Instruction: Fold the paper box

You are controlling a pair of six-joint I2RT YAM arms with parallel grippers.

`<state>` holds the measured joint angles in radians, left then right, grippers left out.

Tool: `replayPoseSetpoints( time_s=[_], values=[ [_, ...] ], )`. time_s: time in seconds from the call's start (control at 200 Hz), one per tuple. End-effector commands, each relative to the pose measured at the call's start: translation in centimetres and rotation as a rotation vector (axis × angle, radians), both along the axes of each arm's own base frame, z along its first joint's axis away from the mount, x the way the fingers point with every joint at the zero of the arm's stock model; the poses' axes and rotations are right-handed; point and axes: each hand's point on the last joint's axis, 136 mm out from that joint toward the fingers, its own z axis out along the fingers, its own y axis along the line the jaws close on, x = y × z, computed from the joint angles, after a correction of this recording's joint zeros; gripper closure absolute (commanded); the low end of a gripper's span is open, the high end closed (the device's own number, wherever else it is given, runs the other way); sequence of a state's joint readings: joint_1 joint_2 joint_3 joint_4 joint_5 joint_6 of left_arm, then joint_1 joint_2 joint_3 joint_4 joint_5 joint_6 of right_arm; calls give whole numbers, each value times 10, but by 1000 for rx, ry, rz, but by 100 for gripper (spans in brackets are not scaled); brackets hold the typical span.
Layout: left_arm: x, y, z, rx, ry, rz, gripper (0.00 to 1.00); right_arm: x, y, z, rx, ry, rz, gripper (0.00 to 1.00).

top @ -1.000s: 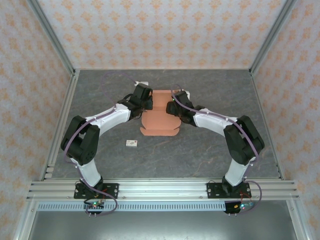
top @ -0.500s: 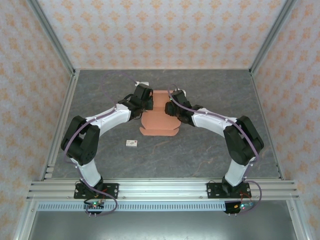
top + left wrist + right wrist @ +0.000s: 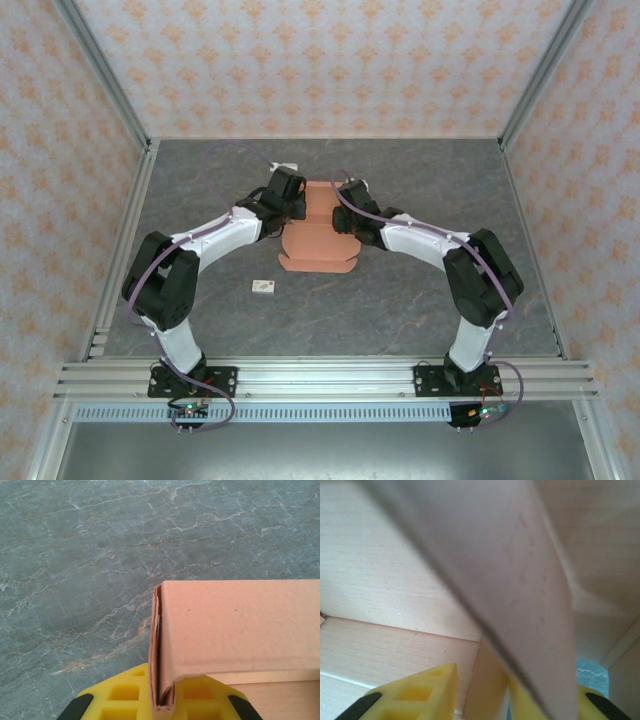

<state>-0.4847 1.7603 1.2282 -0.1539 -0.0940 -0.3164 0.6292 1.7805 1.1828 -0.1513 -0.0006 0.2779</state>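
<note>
Left fingers (image 3: 125,697) pinch the paper box (image 3: 240,625) edge; right fingers (image 3: 420,690) straddle it, grip unclear.

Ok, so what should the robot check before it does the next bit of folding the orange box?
1. Left end effector shut on a doubled wall of the salmon-orange cardboard paper box: ok.
2. A flap sits between the fingers of the right end effector: ok.
3. Right grip tight on that flap: cannot tell.
4. Small white tag lies apart from the box: ok.
5. Box's near end rests on the grey marbled table: ok.
</note>
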Motion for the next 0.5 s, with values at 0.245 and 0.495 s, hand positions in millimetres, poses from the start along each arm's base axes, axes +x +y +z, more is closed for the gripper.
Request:
replayPoseSetpoints(
  time_s=[0.245, 0.495],
  values=[
    [4, -9, 21, -15, -39, -7, 100, 7, -14, 26, -179, -65, 15, 59],
    [5, -9, 19, -12, -35, -6, 100, 0, 11, 20, -55, -32, 87, 68]
  ],
)
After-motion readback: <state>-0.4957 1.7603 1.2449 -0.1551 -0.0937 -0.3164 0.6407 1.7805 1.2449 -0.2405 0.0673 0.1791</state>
